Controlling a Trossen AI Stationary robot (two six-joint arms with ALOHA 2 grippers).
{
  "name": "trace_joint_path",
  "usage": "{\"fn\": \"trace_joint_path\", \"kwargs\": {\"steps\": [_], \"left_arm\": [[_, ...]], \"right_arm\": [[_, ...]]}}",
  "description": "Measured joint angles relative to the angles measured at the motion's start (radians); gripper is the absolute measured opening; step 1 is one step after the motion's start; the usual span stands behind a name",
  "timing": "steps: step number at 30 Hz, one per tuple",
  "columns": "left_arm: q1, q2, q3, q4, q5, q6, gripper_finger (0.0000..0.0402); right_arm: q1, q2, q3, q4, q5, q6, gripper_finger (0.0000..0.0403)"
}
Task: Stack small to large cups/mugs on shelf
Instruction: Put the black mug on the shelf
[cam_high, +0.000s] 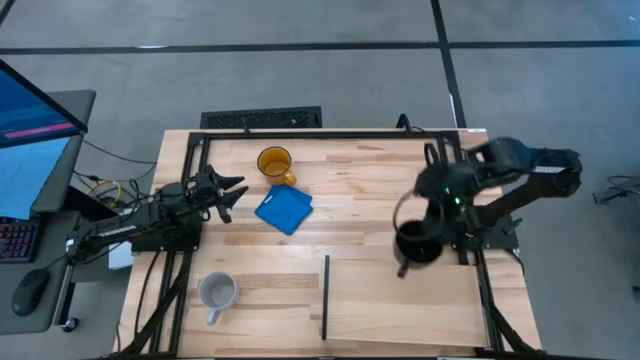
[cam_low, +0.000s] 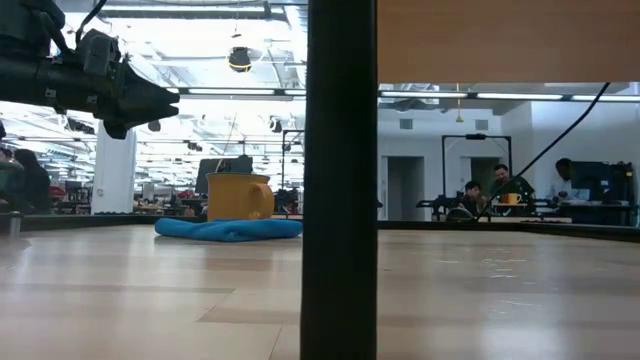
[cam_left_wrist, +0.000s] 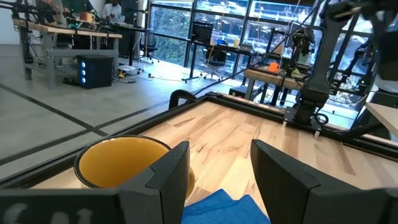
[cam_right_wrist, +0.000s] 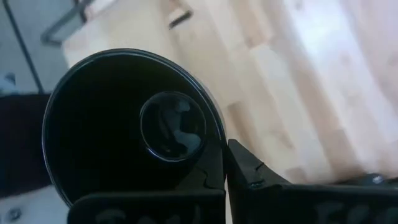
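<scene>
Black mug (cam_high: 416, 243) rim pinched by right gripper (cam_right_wrist: 225, 163), near table's right edge

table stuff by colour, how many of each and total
black mug, held by the right gripper: 1
amber-yellow mug: 1
grey-white mug: 1
blue square cloth: 1
black divider strip: 1
total: 5

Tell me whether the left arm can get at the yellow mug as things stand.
Probably yes: the left gripper is open and empty, the yellow mug stands just beyond it, and only the blue square lies alongside, not between.
</scene>
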Motion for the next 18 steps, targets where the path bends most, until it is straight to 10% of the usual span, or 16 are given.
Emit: {"fn": "trace_joint_path", "kwargs": {"steps": [18], "left_arm": [[0.000,0.000,0.000,0.000,0.000,-0.001,0.0162]], "right_arm": [[0.625,0.033,-0.001,0.000,0.275,0.523,0.0009]]}}
